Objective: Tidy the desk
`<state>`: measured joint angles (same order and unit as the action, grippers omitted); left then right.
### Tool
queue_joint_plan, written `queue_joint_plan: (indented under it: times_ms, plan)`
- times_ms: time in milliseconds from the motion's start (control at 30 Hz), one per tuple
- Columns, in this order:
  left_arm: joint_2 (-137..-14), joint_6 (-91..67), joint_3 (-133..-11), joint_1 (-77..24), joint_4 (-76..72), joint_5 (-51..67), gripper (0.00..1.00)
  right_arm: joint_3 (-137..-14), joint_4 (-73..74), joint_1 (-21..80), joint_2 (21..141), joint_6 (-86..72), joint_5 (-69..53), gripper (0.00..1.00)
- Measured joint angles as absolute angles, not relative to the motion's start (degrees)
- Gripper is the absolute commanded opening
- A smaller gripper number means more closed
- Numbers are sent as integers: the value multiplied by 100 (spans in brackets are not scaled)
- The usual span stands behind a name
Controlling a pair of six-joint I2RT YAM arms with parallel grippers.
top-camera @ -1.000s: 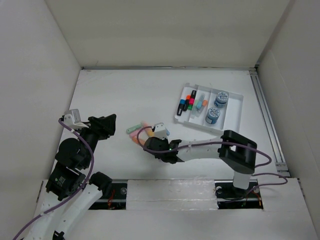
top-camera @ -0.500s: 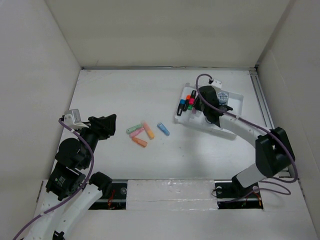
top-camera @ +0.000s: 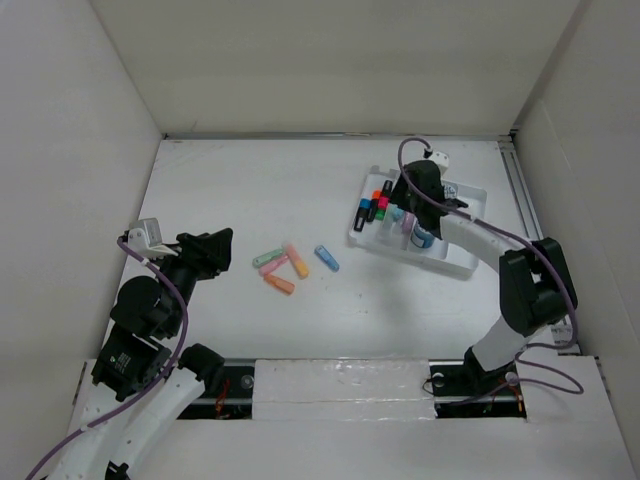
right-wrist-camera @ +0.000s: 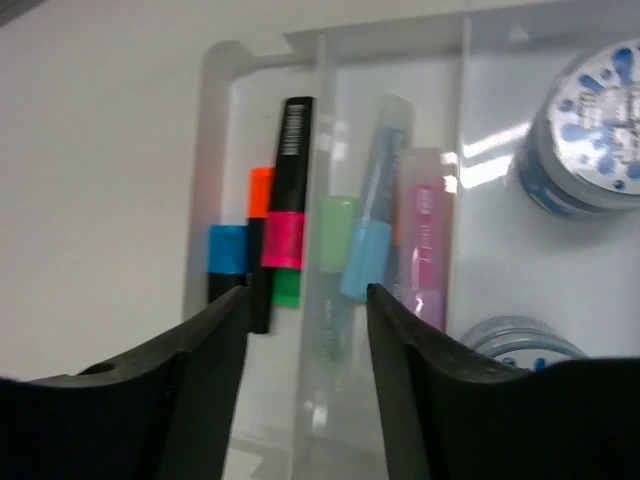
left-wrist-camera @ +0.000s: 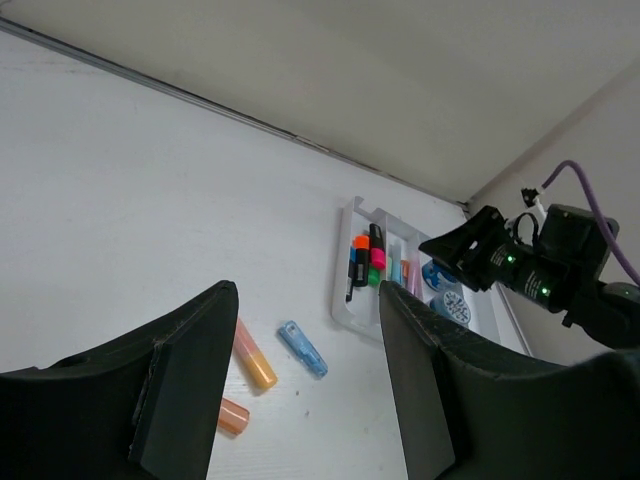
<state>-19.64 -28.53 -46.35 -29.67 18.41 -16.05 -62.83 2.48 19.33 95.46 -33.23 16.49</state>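
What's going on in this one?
The right gripper hangs open over the white ribbed compartment tray, above the slot holding pale green, blue and pink highlighters. It holds nothing. Five short loose highlighters (green, pink, two orange and blue) lie on the matte white desk near its middle. The left gripper is open and empty, to the left of them.

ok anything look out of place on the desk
yes: a few pastel highlighters lie scattered at odd angles in the middle of the desk, a blue one apart from the cluster, while the others sit lined up in the tray
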Motion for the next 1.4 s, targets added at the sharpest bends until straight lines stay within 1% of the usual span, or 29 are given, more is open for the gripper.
queue_joint_plan:
  times_ms: [33,67,100,133,167,200,233,267,300,333,367,467,600,933,967,1000,1033,1067,1100,1133,1267,1400]
  plan:
    - [-1964,-2853,-4635,-2967,1841,-1605,55,-6283,180,2088,9448,-3271,1649,43]
    - [-1964,-2853,-4635,-2967,1841,-1605,55,-6283,69,2272,9365,-3199,1636,16]
    - [-1964,-2853,-4635,-2967,1841,-1605,55,-6283,-49,2480,9317,-3098,1588,7]
    - [-1964,-2853,-4635,-2967,1841,-1605,55,-6285,-198,2757,9292,-3030,1533,4]
    - [-1964,-2853,-4635,-2967,1841,-1605,55,-6289,-314,3030,9303,-2958,1455,4]
    - [-1964,-2853,-4635,-2967,1841,-1608,55,-6305,-384,3304,9360,-2886,1393,7]
    - [-1964,-2853,-4635,-2967,1841,-1608,55,-6357,-416,3601,9461,-2808,1350,13]
    - [-1964,-2853,-4635,-2967,1841,-1605,55,-6427,-436,3883,9609,-2742,1321,31]
    - [-1964,-2851,-4635,-2967,1841,-1608,55,-6510,-438,4152,9786,-2676,1275,40]
    - [-1964,-2851,-4635,-2967,1841,-1608,55,-6593,-434,4412,9977,-2602,1260,45]
    - [-1964,-2851,-4635,-2967,1841,-1608,55,-6646,-436,4604,10134,-2545,1216,55]
    - [-1964,-2853,-4635,-2967,1841,-1608,55,-6672,-353,5057,10471,-2388,1140,63]
    - [-1964,-2851,-4635,-2967,1841,-1605,55,-6731,-185,5262,10707,-2276,1092,64]
    - [-1964,-2851,-4635,-2967,1841,-1603,55,-7321,121,5463,11507,-2158,1074,59]
    - [-1964,-2851,-4635,-2967,1841,-1603,55,-7360,128,5494,11544,-2139,1098,50]
    - [-1964,-2851,-4635,-2967,1841,-1603,55,-7413,154,5518,11570,-2119,1111,39]
    - [-1964,-2851,-4635,-2967,1841,-1601,55,-7456,176,5524,11598,-2117,1131,30]
    - [-1964,-2851,-4635,-2967,1839,-1601,55,-7496,196,5540,11625,-2112,1164,17]
    - [-1964,-2851,-4635,-2967,1841,-1601,55,-7520,202,5553,11640,-2130,1203,6]
    - [-1964,-2851,-4635,-2967,1841,-1601,55,-7540,204,5555,11649,-2143,1232,6]
    - [-1964,-2851,-4635,-2967,1841,-1599,55,-7373,82,5527,11550,-2252,1308,0]
    - [-1964,-2851,-4635,-2967,1839,-1599,55,-6681,-34,5190,10787,-2477,1234,0]
